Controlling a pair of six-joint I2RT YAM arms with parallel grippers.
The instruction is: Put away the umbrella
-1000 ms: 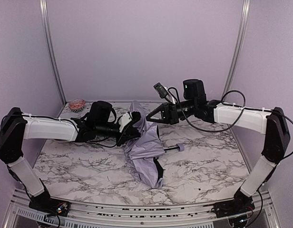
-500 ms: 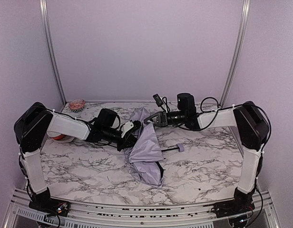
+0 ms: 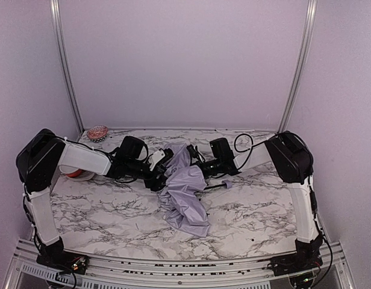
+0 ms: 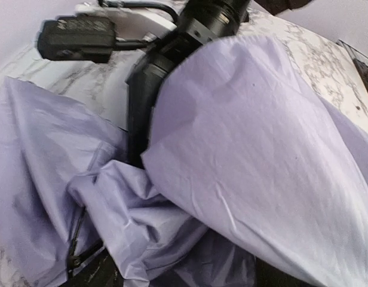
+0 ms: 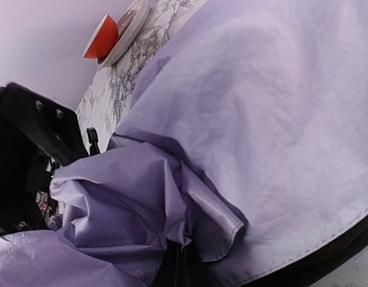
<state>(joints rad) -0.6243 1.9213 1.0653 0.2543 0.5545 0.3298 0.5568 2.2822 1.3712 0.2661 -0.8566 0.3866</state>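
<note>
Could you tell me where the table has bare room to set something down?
The table is bare at the near left, between the umbrella and the left arm, and at the near right, between umbrella and right arm. The middle is crowded, around the umbrella.

From above, the umbrella [image 3: 187, 201] is burying both sets of jaws where the arms are meeting: the left jaws' spread is not showing, nor whether the right jaws are pinching cloth. The shaft [image 3: 213, 188] is vanishing under the canopy. The left arm [image 3: 83, 161] is hiding most of an orange bowl [image 3: 70, 174] and plate [image 3: 84, 177]. The far bowl [image 3: 97, 132] is reading too small for its pattern. In the left wrist view cloth is covering that camera's own jaws, and dark shapes are running off the bottom edge. In the right wrist view the closed jaws are showing at the cloth, while the top edge is cropping the plate.
</note>
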